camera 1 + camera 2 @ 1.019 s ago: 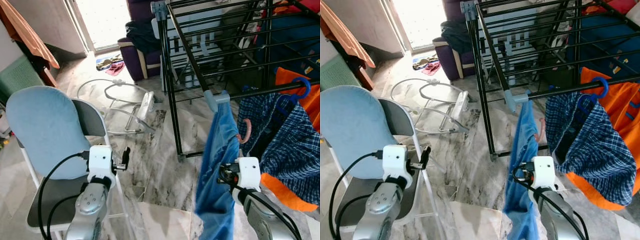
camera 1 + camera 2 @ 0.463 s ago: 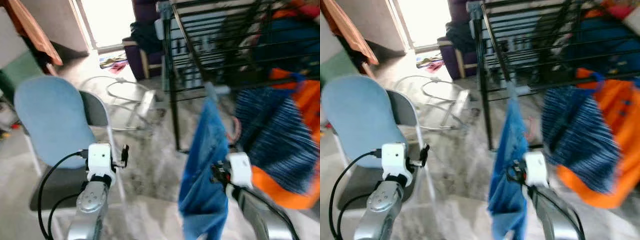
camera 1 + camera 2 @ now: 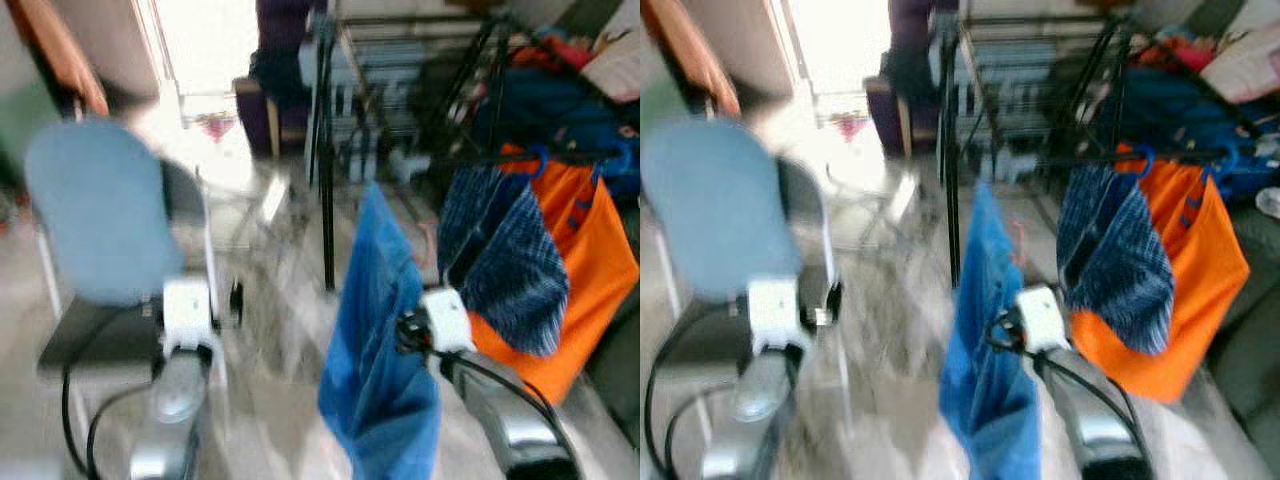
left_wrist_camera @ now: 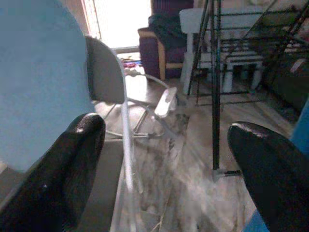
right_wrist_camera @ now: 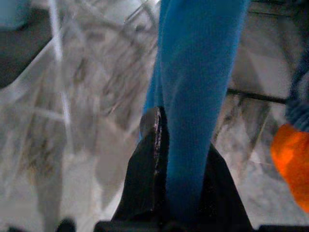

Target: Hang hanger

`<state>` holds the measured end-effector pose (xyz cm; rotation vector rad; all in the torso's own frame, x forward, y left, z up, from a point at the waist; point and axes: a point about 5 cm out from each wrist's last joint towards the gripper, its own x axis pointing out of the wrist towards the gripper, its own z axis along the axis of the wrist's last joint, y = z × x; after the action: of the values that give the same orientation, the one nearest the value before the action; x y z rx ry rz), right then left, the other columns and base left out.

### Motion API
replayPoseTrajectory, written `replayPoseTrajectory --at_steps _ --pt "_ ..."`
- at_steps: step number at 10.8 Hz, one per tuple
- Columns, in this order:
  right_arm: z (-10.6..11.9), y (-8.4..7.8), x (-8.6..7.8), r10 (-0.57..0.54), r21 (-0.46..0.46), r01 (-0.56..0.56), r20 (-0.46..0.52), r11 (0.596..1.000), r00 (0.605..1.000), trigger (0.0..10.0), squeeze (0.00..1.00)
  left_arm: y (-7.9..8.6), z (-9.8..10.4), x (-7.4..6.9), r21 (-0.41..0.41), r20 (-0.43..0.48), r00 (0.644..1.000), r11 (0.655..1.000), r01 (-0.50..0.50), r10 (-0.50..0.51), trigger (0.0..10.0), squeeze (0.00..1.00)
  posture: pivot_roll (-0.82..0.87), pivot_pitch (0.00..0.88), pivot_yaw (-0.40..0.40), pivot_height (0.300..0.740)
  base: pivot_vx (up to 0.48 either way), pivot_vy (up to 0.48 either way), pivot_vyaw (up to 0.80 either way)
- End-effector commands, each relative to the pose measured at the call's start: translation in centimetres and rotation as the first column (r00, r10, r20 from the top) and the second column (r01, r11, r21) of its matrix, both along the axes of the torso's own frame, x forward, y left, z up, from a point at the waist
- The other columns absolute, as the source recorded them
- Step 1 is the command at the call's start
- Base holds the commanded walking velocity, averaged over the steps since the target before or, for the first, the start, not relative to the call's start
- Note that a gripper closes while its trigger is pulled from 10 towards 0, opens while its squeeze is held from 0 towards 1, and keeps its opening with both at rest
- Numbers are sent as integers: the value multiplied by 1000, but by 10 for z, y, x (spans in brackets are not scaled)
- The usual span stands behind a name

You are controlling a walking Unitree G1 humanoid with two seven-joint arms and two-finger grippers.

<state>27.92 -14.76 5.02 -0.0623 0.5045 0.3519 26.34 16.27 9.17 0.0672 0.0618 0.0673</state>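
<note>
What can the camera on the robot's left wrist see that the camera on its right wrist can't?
The left wrist view has the light blue chair, the black drying rack, a purple sofa by the bright doorway, and the left end effector with its fingers wide apart and nothing between them.

The right wrist view has the right end effector shut on the blue garment, plus a bit of orange cloth.

Both views show the grey marble floor.
</note>
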Motion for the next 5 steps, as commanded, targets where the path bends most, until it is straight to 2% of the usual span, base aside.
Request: replayPoseTrajectory --at_steps 1,2,3,5 --pt "8 13 7 40 -5 -40 62 999 997 10000 0 6 0 -4 14 -2 999 999 -32 32 10000 0 -2 0 -10 740 -262 0 0" --pt "5 17 8 30 -10 -30 74 1000 997 10000 0 9 -3 -8 21 -18 999 999 -37 38 10000 0 6 0 6 740 -262 0 0" --pt "8 21 11 21 14 -23 112 1000 994 10000 0 15 -7 -14 12 -32 998 998 -54 54 10000 0 1 0 46 740 0 0 0" --pt "10 14 13 -3 -22 6 131 1000 991 10000 0 16 -6 -13 33 -20 1000 999 -23 24 10000 0 -17 0 75 740 0 0 0"
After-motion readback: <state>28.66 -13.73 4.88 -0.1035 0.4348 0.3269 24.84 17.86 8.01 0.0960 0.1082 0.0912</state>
